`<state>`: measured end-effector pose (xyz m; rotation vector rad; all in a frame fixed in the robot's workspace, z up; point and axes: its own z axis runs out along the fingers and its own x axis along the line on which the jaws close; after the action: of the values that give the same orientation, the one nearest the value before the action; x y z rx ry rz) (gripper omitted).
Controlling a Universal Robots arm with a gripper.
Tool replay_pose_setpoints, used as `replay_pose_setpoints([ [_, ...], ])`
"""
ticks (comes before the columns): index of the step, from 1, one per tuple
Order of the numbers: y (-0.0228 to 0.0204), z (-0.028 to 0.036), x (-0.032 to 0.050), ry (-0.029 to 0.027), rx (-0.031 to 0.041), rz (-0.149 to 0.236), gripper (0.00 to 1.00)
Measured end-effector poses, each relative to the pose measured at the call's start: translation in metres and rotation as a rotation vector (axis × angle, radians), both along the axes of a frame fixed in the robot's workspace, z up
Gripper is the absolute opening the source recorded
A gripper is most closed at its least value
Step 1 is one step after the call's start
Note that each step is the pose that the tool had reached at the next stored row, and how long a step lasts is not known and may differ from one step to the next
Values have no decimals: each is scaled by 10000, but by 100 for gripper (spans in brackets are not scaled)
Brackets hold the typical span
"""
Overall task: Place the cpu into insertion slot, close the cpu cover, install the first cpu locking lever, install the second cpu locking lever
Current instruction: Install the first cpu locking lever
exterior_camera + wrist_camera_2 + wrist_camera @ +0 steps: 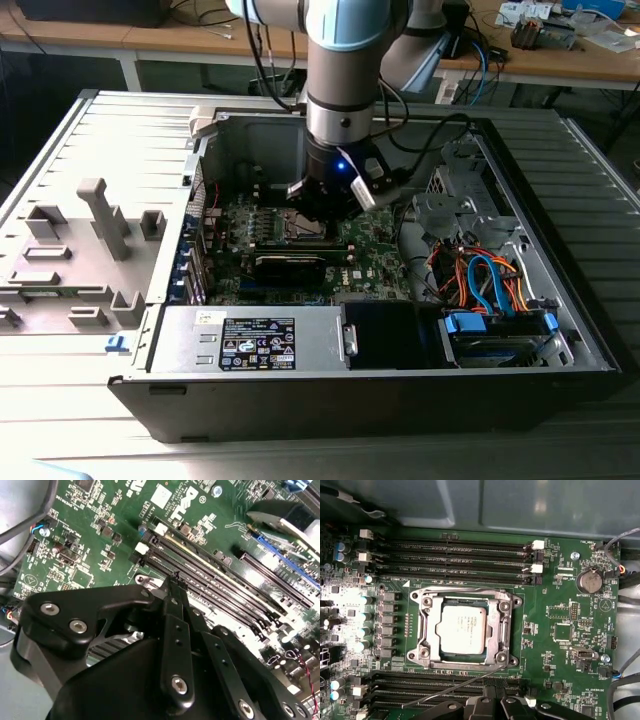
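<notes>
End effector (175, 580) fingers pressed together (nothing held) just above the green motherboard (100, 525), cpu (461, 629) under closed cpu cover (465, 602).

Open computer case (560, 330) across the frame's middle, robot arm (345, 90) reaching down from top centre, gripper (322, 205) low over the green board (375, 255), orange and blue cables (485, 280) at right, grey plastic tray (80, 250) at left.

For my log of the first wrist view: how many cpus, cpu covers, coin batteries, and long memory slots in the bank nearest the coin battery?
cpu: 1
cpu cover: 1
coin battery: 1
memory slots in the bank nearest the battery: 4
Total: 7
</notes>
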<state>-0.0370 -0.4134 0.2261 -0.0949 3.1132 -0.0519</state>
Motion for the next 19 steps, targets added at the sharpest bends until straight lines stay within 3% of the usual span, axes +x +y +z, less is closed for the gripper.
replay_pose_setpoints([
  [2, -30, -3, -3, 0, 49, 0, 11],
  [6, -43, -3, -3, 1, 171, -2, 11],
  [9, -41, -4, -2, 0, 173, 0, 11],
  [11, -20, 17, -3, 0, -138, 1, 11],
  [12, 35, 34, -2, 1, -319, 2, 11],
  [13, 118, 39, -3, 0, -399, 0, 11],
  [14, 179, 39, -3, 2, -411, 0, 11],
  [19, 289, 39, -16, 1, -412, 0, 11],
])
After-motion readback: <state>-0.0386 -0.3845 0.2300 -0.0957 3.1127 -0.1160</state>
